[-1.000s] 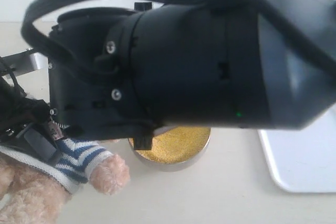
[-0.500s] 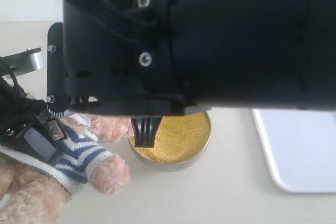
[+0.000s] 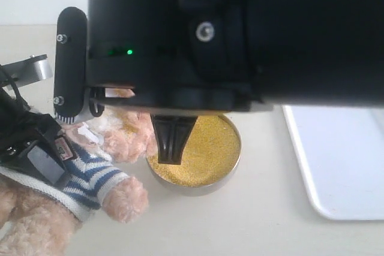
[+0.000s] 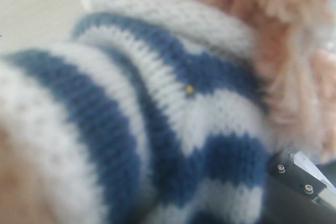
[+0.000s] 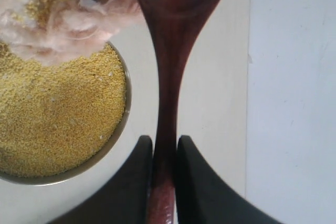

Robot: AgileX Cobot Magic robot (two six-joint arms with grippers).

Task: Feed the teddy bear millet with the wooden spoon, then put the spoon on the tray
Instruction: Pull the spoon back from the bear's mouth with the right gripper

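A pale cream, smooth flat table carries everything; a round shallow metal bowl sits on it near the middle, filled almost to the rim with fine golden-yellow millet; a flat white rectangular tray with a rounded corner and low rim lies to the right, apart from the bowl; a fluffy light-brown teddy bear in a blue-and-white striped shirt lies at the left, one paw just beside the bowl.

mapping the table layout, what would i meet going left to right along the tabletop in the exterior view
teddy bear → metal bowl of millet → tray
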